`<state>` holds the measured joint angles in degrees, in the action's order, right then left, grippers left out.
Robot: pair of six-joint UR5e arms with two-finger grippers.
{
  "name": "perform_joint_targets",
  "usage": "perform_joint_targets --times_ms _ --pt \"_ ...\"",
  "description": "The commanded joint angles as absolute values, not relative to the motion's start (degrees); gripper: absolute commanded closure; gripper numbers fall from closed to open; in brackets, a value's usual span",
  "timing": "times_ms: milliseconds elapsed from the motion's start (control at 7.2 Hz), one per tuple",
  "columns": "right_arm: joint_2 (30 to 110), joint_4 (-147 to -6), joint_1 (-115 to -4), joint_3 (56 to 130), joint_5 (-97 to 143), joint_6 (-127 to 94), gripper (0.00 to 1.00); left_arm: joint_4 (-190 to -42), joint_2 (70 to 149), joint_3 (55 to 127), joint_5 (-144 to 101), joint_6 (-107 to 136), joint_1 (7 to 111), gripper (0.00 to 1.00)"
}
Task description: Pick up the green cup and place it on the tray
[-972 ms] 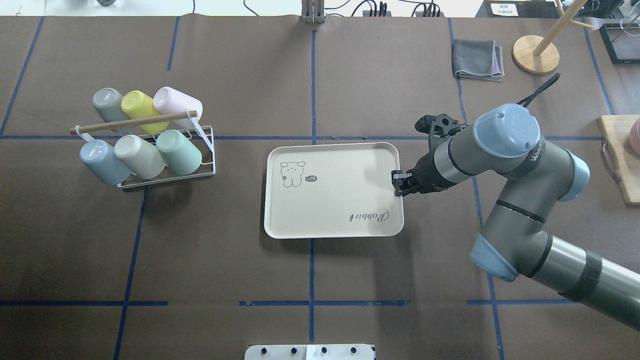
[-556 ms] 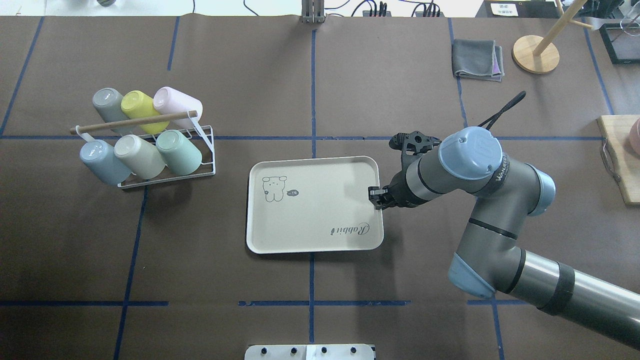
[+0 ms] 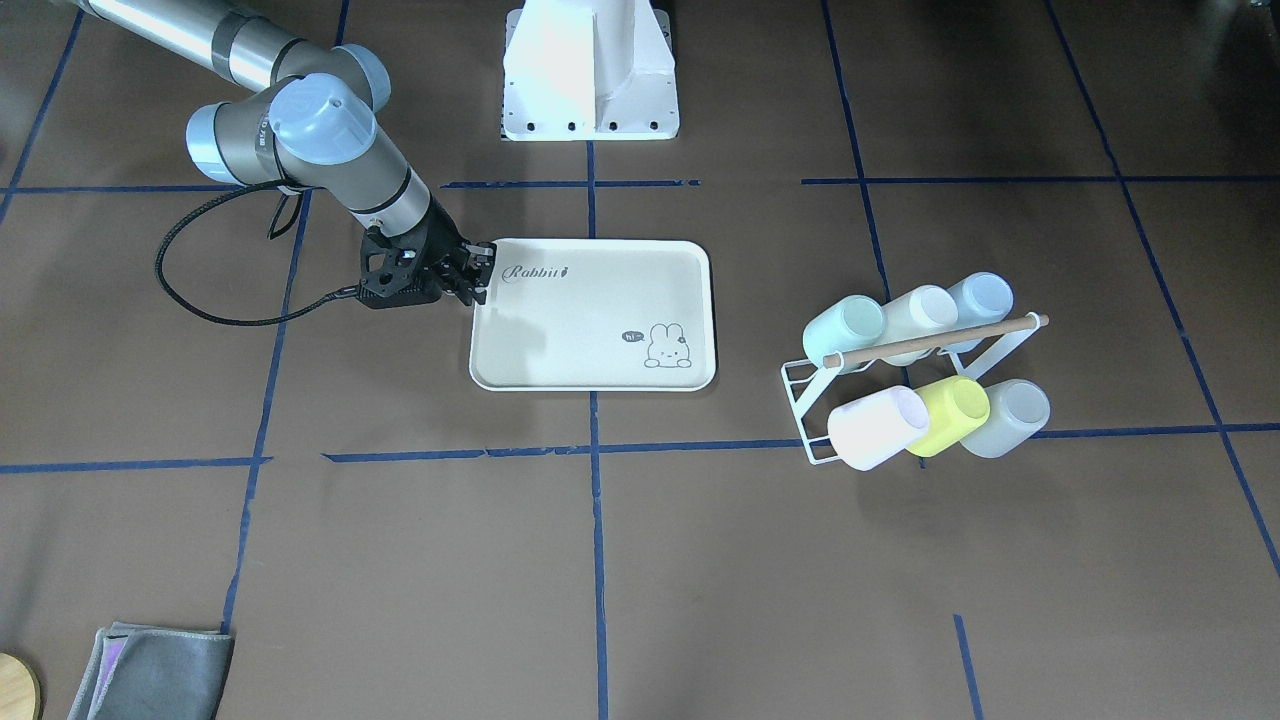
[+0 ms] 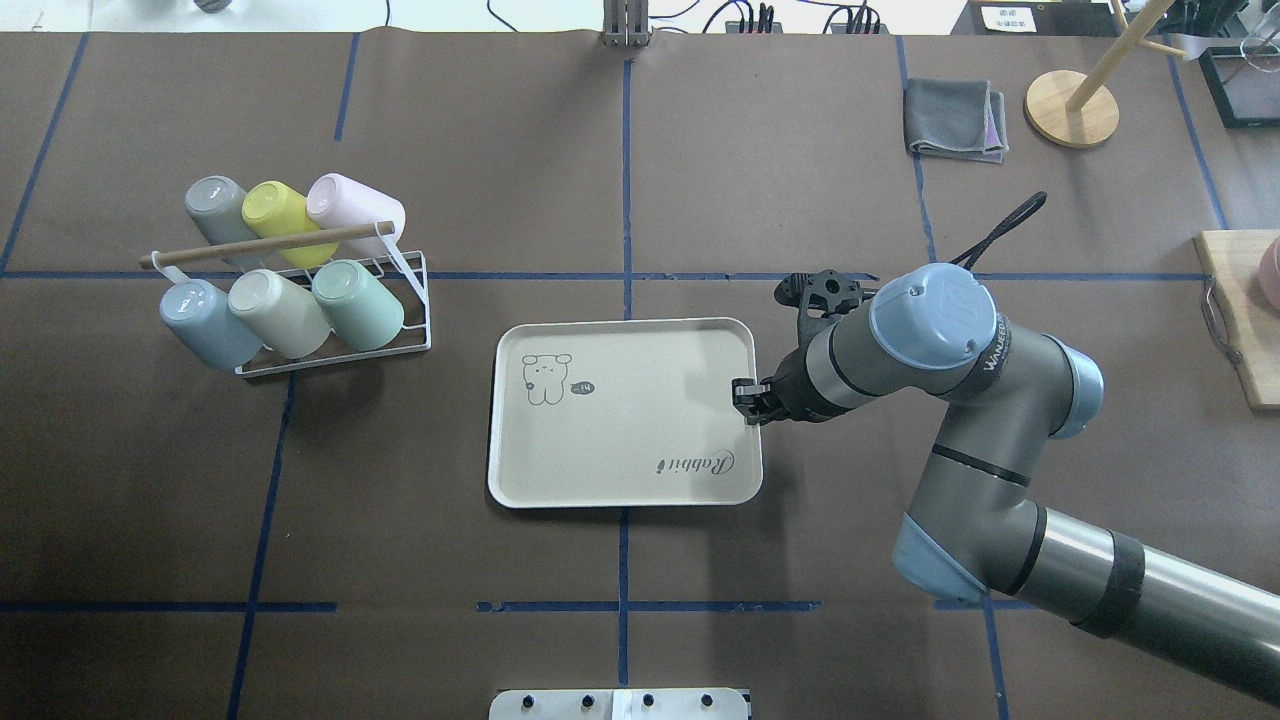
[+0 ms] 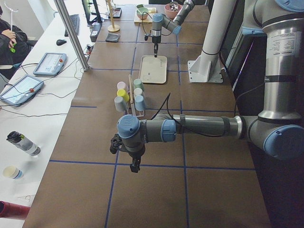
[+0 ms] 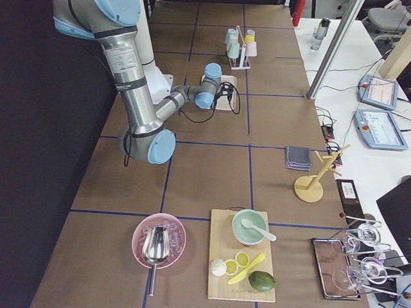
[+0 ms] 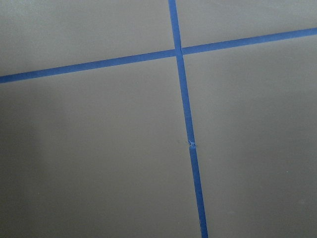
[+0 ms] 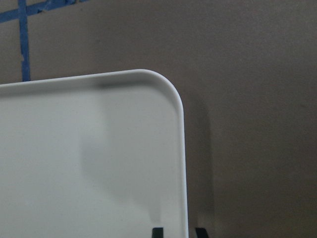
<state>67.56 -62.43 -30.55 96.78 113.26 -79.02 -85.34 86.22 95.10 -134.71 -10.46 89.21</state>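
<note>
The green cup [image 4: 360,305] lies on its side in the front row of a white wire rack [image 4: 422,300], at that row's right end; it also shows in the front view [image 3: 845,328]. The cream tray [image 4: 620,440] lies flat at the table's middle, with the rabbit drawing and "Rabbit" script showing. My right gripper [image 4: 745,398] is starting to open at the tray's right rim; in the right wrist view its fingertips [image 8: 157,231] straddle the rim. My left gripper [image 5: 135,166] hangs over bare table, far from the rack. It shows only in the exterior left view, so I cannot tell whether it is open or shut.
Several other cups lie in the rack: yellow [image 4: 275,208], pink [image 4: 352,205], grey, cream and pale blue. A grey cloth [image 4: 955,120], a wooden stand [image 4: 1071,108] and a cutting board [image 4: 1240,320] sit to the right.
My right gripper has dragged the tray to the left and toward the robot; most of the move came early, and it has nearly stopped. The cups have not moved.
</note>
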Motion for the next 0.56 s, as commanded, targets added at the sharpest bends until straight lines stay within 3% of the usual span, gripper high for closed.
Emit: perform_joint_targets --times_ms 0,417 --pt "67.7 -62.6 -31.0 96.9 113.4 -79.9 0.0 -85.3 86.2 95.2 -134.7 -10.5 89.2 0.0" --pt "67.5 -73.2 -41.3 98.8 122.0 -71.0 0.0 -85.3 86.2 95.4 -134.7 -10.5 89.2 0.0"
